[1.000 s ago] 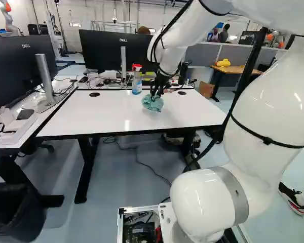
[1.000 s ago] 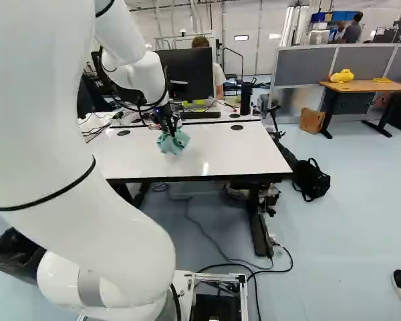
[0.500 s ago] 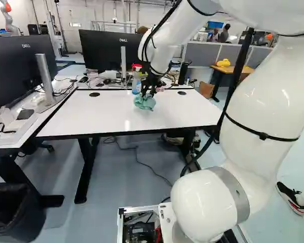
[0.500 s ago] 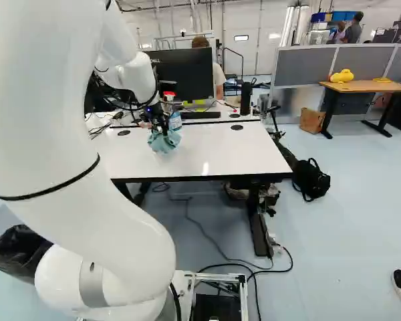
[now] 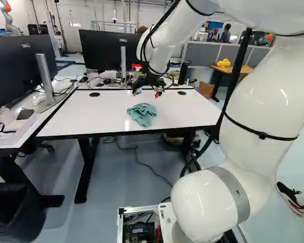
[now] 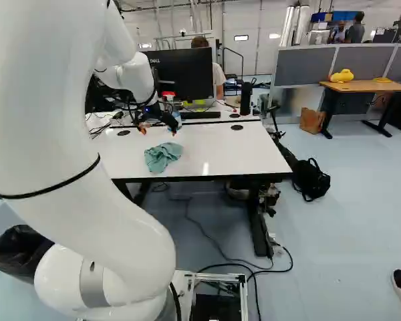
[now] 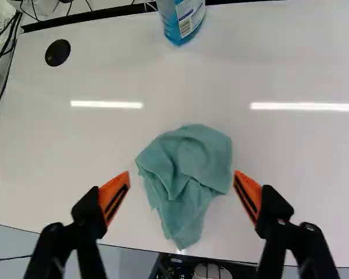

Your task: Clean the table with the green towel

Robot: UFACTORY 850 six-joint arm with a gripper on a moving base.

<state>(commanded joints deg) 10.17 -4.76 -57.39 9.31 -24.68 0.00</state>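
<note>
Left base view: spread claw (image 5: 146,94) above towel (image 5: 142,114) (near front table edge (image 5: 91,134)).

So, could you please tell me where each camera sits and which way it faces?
Left base view: on the base, behind the arm to its left, facing ahead and slightly down towards the white rectangular table; the white arm stands right of the middle.
Right base view: behind the arm to its right, facing likewise; the arm fills the left.
Wrist view: on the wrist, looking along the open black gripper at the crumpled green cloth towel.
The base views share the table, arm, gripper and towel.
</note>
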